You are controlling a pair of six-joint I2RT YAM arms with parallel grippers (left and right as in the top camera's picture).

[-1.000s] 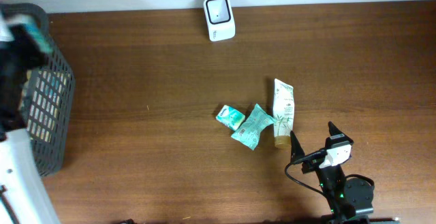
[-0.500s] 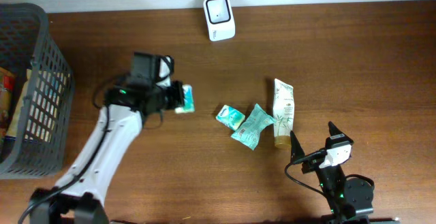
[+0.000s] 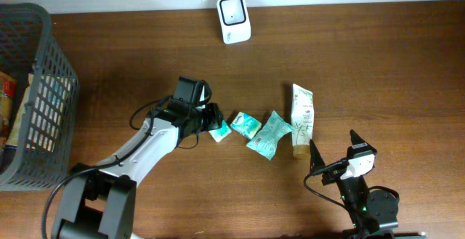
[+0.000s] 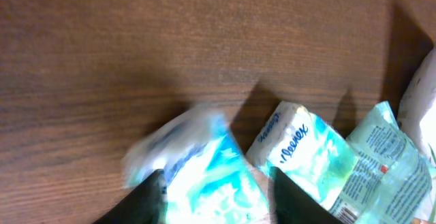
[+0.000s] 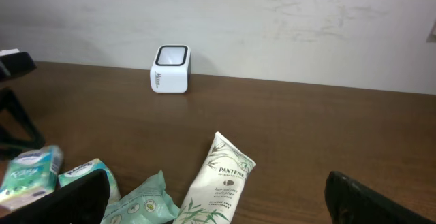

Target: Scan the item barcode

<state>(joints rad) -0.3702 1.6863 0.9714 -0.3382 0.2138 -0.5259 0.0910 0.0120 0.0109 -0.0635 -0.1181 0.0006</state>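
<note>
The item, a blue-and-white tissue pack (image 3: pixel 219 131) (image 4: pixel 204 169), lies blurred on the table between my left gripper's fingers. My left gripper (image 3: pixel 215 123) (image 4: pixel 216 183) is open around it, with a sliver of table showing beside the right finger. The white barcode scanner (image 3: pixel 234 19) (image 5: pixel 170 69) stands at the table's far edge, well away from the pack. My right gripper (image 3: pixel 334 148) (image 5: pixel 216 175) rests open and empty near the front edge, just short of the Pantene tube (image 3: pixel 301 119) (image 5: pixel 218 180).
A second Kleenex pack (image 3: pixel 246 125) (image 4: pixel 300 149) and a green wipes pouch (image 3: pixel 271 135) (image 4: pixel 385 163) lie right of the item. A dark mesh basket (image 3: pixel 43 101) with goods inside stands at the left edge.
My left arm has carried the tissue pack from the basket rightward and down beside the other items. Its jaws have just parted from the pack. The right arm has stayed put.
</note>
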